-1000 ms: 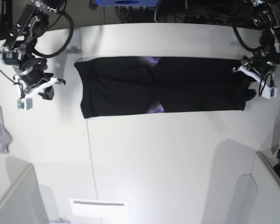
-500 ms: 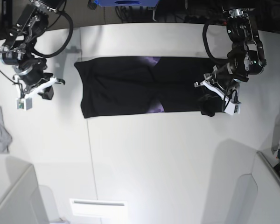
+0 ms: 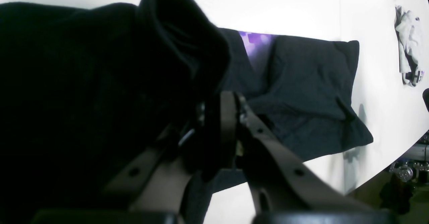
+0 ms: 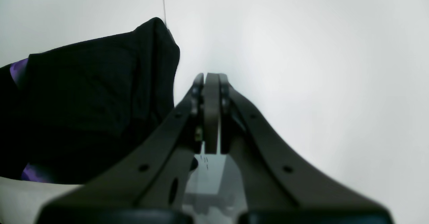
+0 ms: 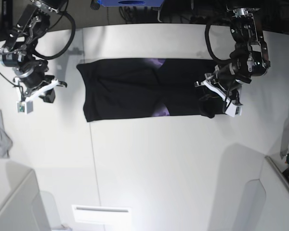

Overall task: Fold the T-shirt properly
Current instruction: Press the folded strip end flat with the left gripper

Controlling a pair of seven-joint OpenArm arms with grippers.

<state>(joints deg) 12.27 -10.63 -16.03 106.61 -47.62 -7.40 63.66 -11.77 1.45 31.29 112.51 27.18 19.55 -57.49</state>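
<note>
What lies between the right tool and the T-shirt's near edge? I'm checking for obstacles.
Only bare white table, as the base view shows. The right tool hangs shut beside the T-shirt, not touching it.

No text, label, brand, number or sign can be read in any of the views. The purple print on the large black cotton T-shirt (image 5: 149,89) shows only as blurred colour patches, without letters. The small light-grey crumpled cloth (image 3: 407,48) carries a dark mark at its lower end, too small and blurred to read.
</note>
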